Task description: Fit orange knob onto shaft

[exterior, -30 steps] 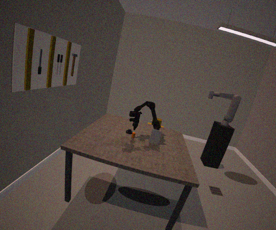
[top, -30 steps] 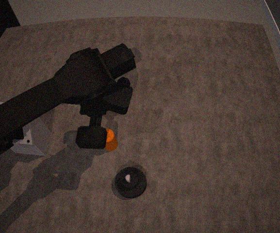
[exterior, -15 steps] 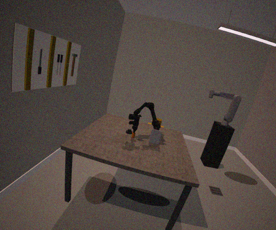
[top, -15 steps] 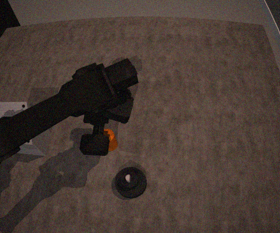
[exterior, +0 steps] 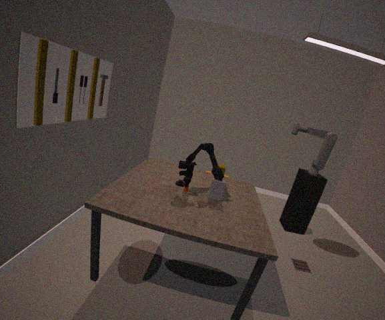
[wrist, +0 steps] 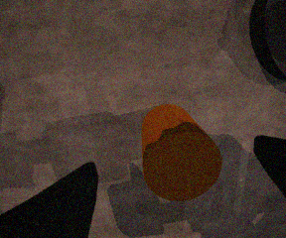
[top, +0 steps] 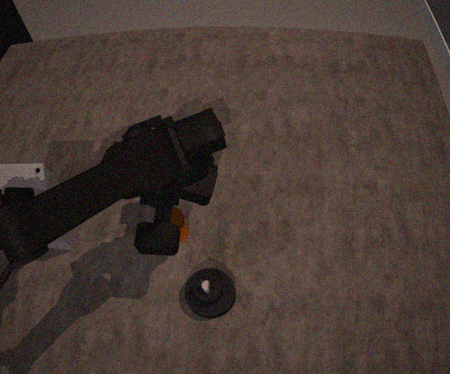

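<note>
A white wall panel [exterior: 49, 83] shows yellow vertical stripes, a hammer [exterior: 102, 90] and other tools. Across the room, a pale grey jointed arm [exterior: 324, 151] stands on a tilted-looking black pedestal [exterior: 303, 201]. A lit strip lamp [exterior: 347, 51] hangs overhead.
</note>
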Available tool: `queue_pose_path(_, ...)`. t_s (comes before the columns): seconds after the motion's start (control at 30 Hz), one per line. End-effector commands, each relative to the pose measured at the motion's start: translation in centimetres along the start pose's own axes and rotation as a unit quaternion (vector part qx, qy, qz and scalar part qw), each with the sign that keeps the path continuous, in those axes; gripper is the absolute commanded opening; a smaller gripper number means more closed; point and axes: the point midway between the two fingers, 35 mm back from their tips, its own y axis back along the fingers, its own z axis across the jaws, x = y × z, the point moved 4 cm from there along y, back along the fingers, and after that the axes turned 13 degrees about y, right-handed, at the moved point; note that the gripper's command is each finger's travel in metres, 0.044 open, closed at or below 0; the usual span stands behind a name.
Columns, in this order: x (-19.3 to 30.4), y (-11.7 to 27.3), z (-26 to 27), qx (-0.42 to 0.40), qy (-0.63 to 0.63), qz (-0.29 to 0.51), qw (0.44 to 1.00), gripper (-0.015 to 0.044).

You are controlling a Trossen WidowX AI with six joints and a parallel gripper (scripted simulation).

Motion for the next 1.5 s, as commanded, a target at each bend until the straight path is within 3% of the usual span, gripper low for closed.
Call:
queue_pose_path(0.0, 0.1, -0.8, 0.0, 0.003, 0.003, 0.000, 1.000, 0.0440)
queue_pose_path(0.8, 0.3, -4.4, -0.1, 0.005, 0.003, 0.001, 1.000, 0.0440)
queue_pose_path(1.17, 0.3, -4.4, -0.1, 0.005, 0.003, 0.001, 1.000, 0.0151)
queue_pose_path(1.33, 0.3, -4.4, -0.1, 0.005, 0.003, 0.001, 1.000, 0.0118)
queue_pose_path(1.47, 0.0, -3.5, 0.1, 0.003, 0.003, 0.000, 1.000, 0.0013)
